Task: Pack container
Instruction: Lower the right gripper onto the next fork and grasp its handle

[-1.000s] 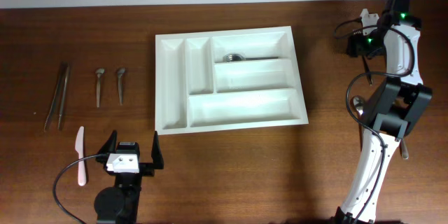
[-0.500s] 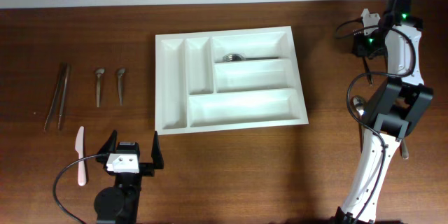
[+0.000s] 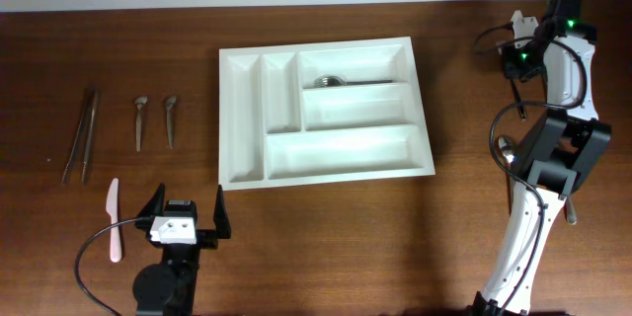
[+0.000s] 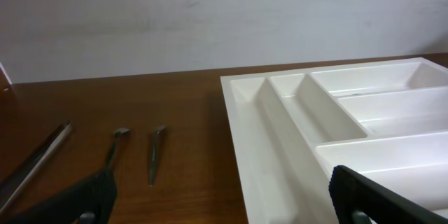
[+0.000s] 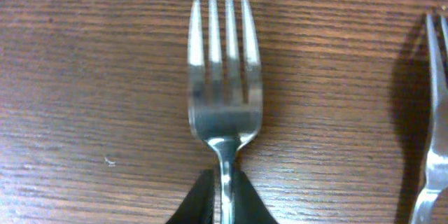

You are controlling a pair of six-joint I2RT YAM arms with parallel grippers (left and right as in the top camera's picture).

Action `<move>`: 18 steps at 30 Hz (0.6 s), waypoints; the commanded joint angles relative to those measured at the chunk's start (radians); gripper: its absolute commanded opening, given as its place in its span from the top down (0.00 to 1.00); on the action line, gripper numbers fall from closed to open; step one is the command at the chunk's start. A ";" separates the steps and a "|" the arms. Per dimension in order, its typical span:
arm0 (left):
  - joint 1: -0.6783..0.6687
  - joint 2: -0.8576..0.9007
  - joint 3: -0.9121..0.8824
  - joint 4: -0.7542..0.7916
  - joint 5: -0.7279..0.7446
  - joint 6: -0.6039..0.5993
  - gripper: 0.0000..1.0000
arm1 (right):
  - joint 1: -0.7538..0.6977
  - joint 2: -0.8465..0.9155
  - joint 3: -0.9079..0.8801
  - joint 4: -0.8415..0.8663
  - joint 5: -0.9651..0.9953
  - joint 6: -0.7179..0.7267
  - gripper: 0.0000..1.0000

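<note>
The container (image 3: 225,118) is a white five-compartment tray at the table's middle, with one metal utensil (image 3: 341,82) in its top long compartment. In the left wrist view the tray fills the right half. My left gripper (image 3: 188,219) stands open near the front edge, left of the tray's corner, with nothing between its fingers (image 4: 364,197). My right gripper (image 5: 225,182) is shut on the neck of a steel fork (image 5: 225,91) that lies flat on the wood, tines pointing away. In the overhead view the right gripper (image 3: 515,59) sits at the far right and hides that fork.
A second fork (image 5: 434,119) lies just right of the held one. Long tongs (image 3: 81,136), two small spoons (image 3: 139,120) (image 3: 170,118) and a pale pink knife (image 3: 114,219) lie at the left. A spoon (image 3: 506,148) shows beside the right arm.
My right gripper's jaws have closed on the fork's neck. Neither arm has visibly shifted in the overhead view.
</note>
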 commanded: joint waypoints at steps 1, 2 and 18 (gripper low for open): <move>0.005 -0.008 -0.002 -0.004 0.004 -0.006 0.01 | -0.012 0.060 -0.019 -0.002 0.037 0.000 0.92; 0.005 -0.008 -0.002 -0.004 0.004 -0.006 0.01 | -0.012 0.060 -0.019 -0.001 0.037 0.000 0.92; 0.005 -0.008 -0.002 -0.004 0.004 -0.006 0.01 | -0.011 0.060 -0.018 -0.001 0.062 0.001 0.96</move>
